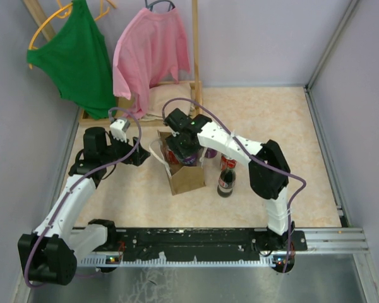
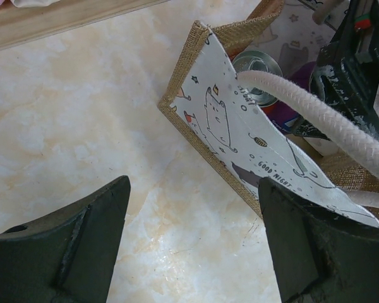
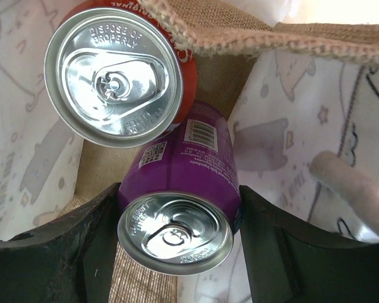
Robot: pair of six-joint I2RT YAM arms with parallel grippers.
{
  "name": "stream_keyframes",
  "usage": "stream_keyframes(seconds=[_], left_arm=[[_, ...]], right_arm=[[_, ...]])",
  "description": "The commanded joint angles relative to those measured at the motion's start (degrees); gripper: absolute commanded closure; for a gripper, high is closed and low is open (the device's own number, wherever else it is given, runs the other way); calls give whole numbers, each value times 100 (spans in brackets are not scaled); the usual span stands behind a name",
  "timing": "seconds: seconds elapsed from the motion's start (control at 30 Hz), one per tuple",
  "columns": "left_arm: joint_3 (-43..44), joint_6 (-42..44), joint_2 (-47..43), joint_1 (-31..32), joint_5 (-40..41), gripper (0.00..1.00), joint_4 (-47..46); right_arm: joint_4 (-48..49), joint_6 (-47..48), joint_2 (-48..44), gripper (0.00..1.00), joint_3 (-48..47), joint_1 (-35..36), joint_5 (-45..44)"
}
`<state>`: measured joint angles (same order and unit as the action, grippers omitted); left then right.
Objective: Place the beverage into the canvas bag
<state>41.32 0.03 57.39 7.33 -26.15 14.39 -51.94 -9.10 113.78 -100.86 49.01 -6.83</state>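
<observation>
Placement nearly done: right gripper (image 3: 177, 247) pinches purple can (image 3: 177, 189) inside canvas bag (image 1: 187, 181), beside a red can (image 3: 114, 76); release remains. Left gripper (image 2: 192, 243) gapes empty.

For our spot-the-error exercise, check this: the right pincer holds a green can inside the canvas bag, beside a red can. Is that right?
No. The right pincer holds a purple can, not a green one, as the right wrist view shows. The rest stands: it is inside the canvas bag, beside the red can.
</observation>
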Motion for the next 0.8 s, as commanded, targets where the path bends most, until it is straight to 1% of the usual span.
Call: stream_keyframes(seconds=[0.0,0.2,0.3,0.37,0.4,0.43,0.47,0.53,0.57,0.67,0.77], left_arm=[[138,42,19,-34,-37,12,-79],[138,51,30,-45,-29,12,-77],[132,45,40,-47,-30,12,-85],[138,47,44,-47,-30,12,-92],[134,45,45,-47,-29,12,-94],[137,49,47,-45,-38,12,-95],[135,48,45,-47,-36,12,-101],[125,45,57,-48,-35,12,-103],[130,49,54,-48,-39,12,-103],[126,49,53,-47,-39,12,-103],[118,45,53,-47,-47,12,-112]], right_arm=[[450,22,-28,100,57,1,-55],[586,27,33,100,243,-50,-103],[636,27,30,88,285,-73,-186],[666,31,10,76,291,-69,-257],[699,25,-12,72,301,-72,-298],[731,24,-26,67,322,-76,-354],[767,29,-49,59,343,-75,-412],[798,31,-73,46,364,-74,-520],[807,27,-88,41,369,-72,-560],[813,35,-127,31,390,-76,-655],[792,60,-147,24,409,-75,-715]])
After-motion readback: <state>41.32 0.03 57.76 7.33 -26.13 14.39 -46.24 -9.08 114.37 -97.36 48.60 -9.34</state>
